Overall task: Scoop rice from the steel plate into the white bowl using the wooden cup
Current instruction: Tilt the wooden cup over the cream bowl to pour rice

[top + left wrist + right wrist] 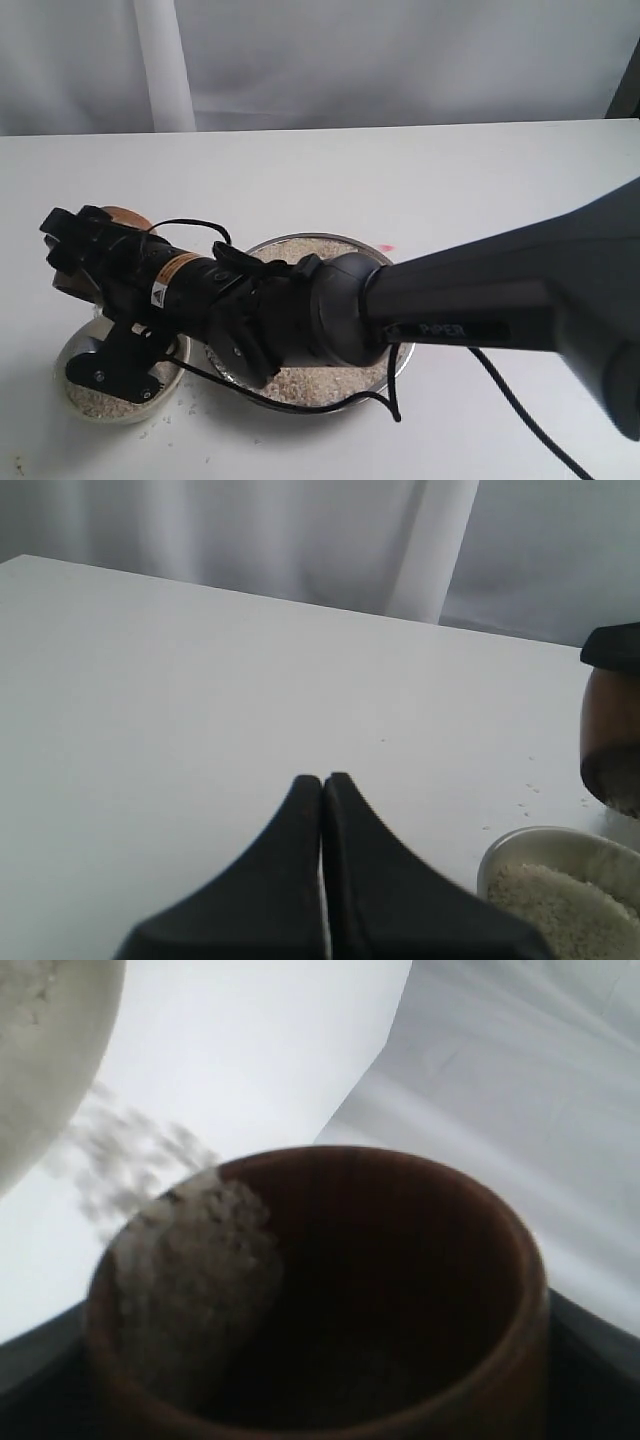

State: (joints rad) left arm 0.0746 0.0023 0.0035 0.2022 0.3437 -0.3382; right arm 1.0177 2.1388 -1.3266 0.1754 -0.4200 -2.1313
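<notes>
My right gripper [75, 255] reaches across the steel plate [356, 243] and is shut on the wooden cup [125, 215], holding it tilted above the white bowl [63, 365]. In the right wrist view the wooden cup [400, 1260] fills the lower middle of the frame. Rice [190, 1250] is banked at its lower lip, and blurred grains [130, 1155] fall toward the bowl [45, 1050]. The bowl holds rice [100, 402], and more rice [300, 385] lies in the plate, mostly hidden behind the arm. My left gripper [322, 780] is shut and empty, well above the table beside the bowl [520, 845] and the cup [608, 730].
Loose grains [180, 402] are scattered on the white table around the bowl. A small red mark [388, 248] sits just past the plate's far rim. The right arm's cable [500, 395] trails over the table's front. A white curtain hangs behind the table.
</notes>
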